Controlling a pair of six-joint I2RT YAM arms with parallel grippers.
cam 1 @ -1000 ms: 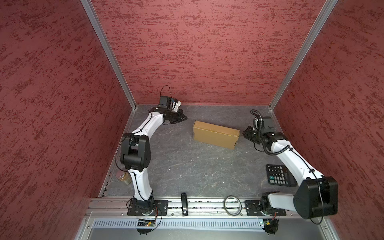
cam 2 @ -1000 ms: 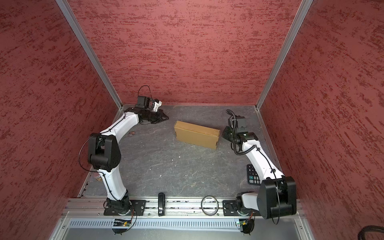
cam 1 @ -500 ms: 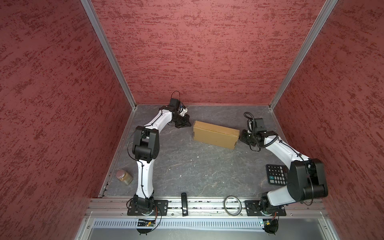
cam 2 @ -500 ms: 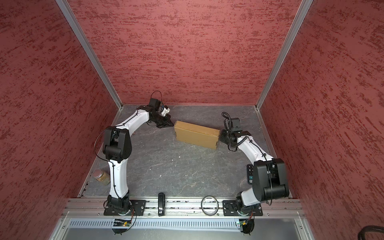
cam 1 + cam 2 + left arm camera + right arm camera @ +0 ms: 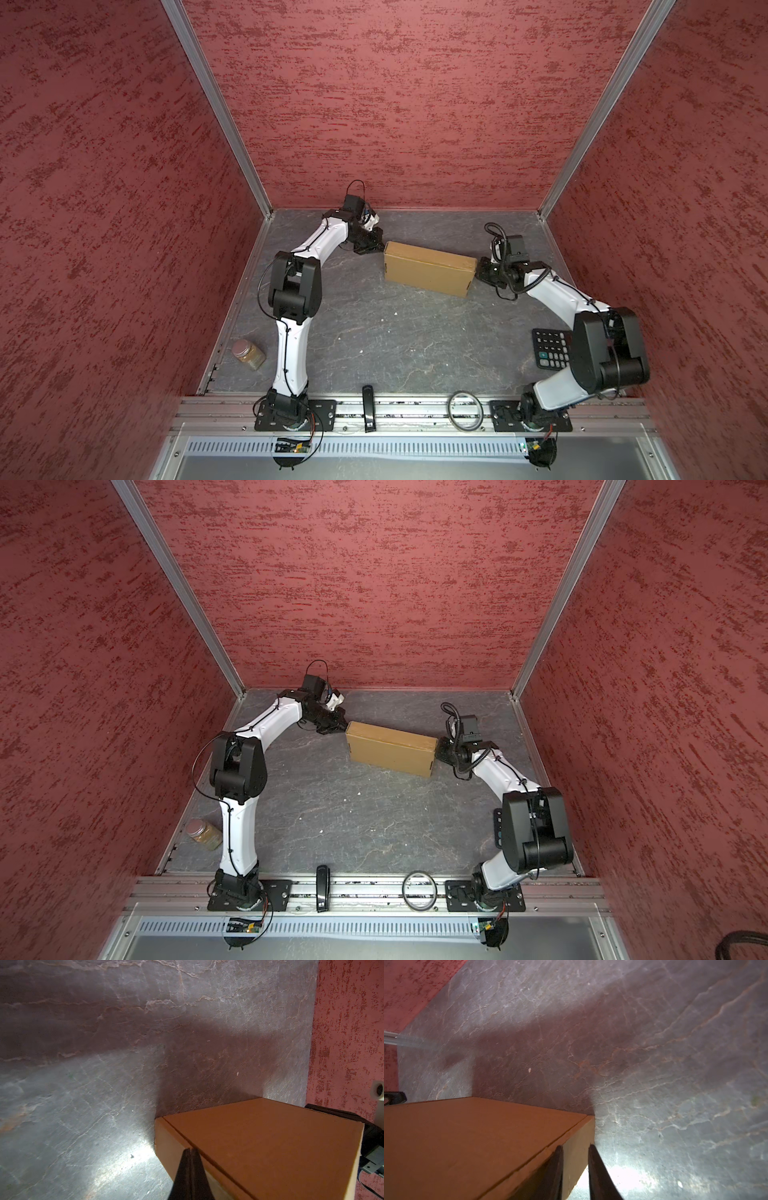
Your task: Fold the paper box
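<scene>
Toward 12 o'clock on the table (image 5: pixel 374 332), the paper box (image 5: pixel 428 270) is lying closed, nudged slightly left. Both arms are now arriving at its ends: left jaws, fully closed, at 10 o'clock; right jaws, narrowly parted, at 4 o'clock, grip unclear. Final squaring is probably beginning.

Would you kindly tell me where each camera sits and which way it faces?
Top views: high above the near rail, looking down toward the back wall; in both, the paper box lies between the left pincer and right pincer, both arms whole.
Left wrist: on the left arm, looking along its shut fingers across one end of the box's top.
Right wrist: on the right arm, looking past its parted fingers at the opposite end.
Shared: both wrist views show the box's lid seam and the grey tabletop.
</scene>
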